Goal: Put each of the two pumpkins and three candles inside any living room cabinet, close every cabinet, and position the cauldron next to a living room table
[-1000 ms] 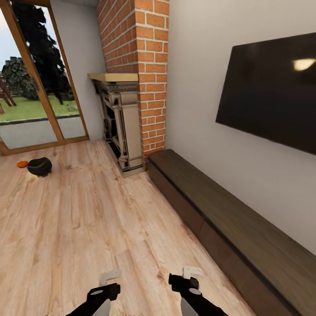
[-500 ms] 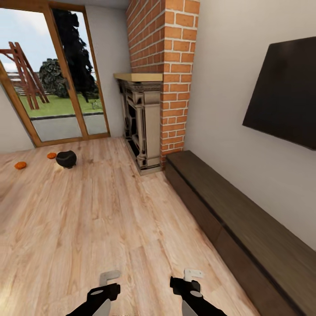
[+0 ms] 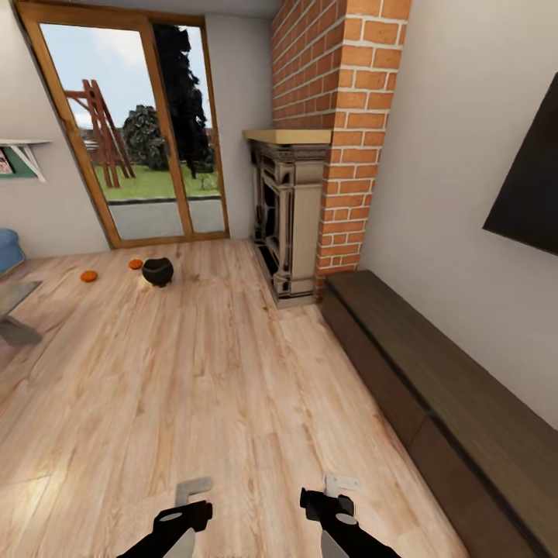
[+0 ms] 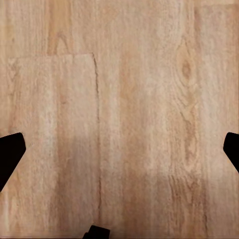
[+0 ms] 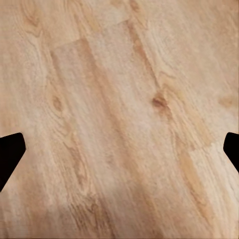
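Surveying the room, we find both pumpkins (image 3: pixel 89 276) (image 3: pixel 136 264) and the cauldron (image 3: pixel 157 271) on the floor at upper left, the cabinet (image 3: pixel 434 387) shut at right, and left gripper (image 3: pixel 192 496) and right gripper (image 3: pixel 341 490) spread empty, apparently for transit.

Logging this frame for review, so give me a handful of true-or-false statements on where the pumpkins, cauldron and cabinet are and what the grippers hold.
1. Both pumpkins lie on the wood floor. True.
2. The cauldron stands on top of the cabinet. False: it sits on the floor near the glass door, beside one pumpkin.
3. The cabinet's drawer fronts look closed. True.
4. The right gripper carries a candle. False: its fingers stand apart with only floor between them in the right wrist view.
5. The left gripper is open and empty. True.
6. The cabinet runs along the wall beside the brick fireplace. True.
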